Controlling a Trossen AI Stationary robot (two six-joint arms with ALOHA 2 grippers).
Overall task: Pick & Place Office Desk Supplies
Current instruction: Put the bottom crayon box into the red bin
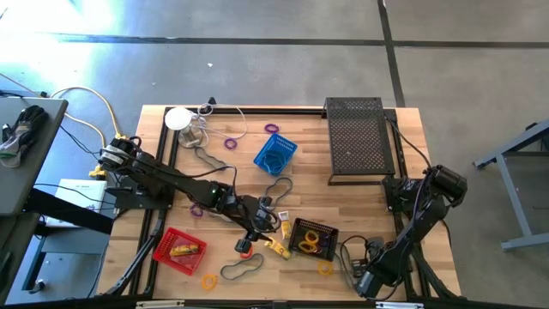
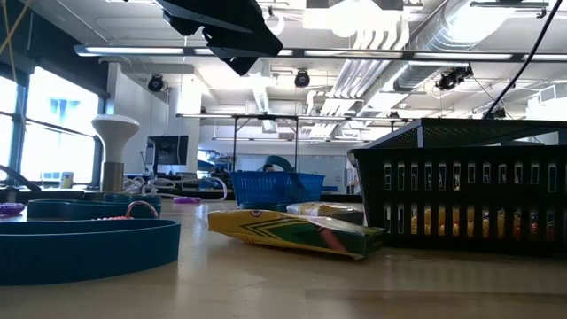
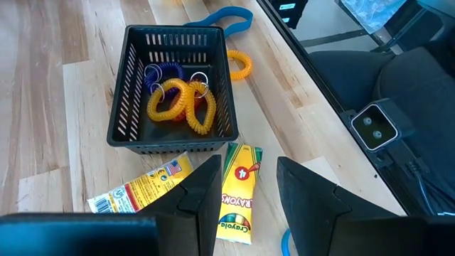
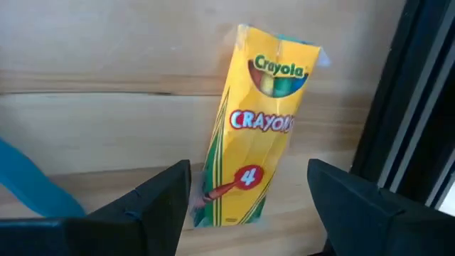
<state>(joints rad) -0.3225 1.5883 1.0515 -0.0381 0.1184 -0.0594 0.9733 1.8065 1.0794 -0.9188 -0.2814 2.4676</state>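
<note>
Crayon boxes make up the supplies nearest the action: one small yellow Crayola pack (image 3: 238,192) lies flat on the wooden table (image 1: 360,206) just in front of the black mesh basket (image 3: 170,92), with a second pack (image 3: 138,190) lying at an angle just beside it. The left gripper (image 3: 245,195) hovers high above the table, tilted toward the first pack, its fingers parted and holding nothing. The basket already contains coiled yellow and orange rings (image 3: 181,103) and a purple one. A further crayon pack (image 4: 256,128) lies by the table's edge under the right gripper (image 4: 245,199), whose fingers stand wide apart and empty; from above that arm sits at the near right corner, though the pack itself is hard to pick out there. Other supplies are scattered about: a blue basket (image 1: 275,154) mid-table, a red basket (image 1: 180,250) near the left front, grey band loops (image 1: 242,270) and small purple rings (image 1: 272,129). The crayon pack is probably light, thin cardboard, stiff along its length but easily crushed across its broad faces, and its glossy print may be slippery. A sound hold would pinch the two narrow long edges near the middle, with modest force, so it lifts level and does not swing.
</note>
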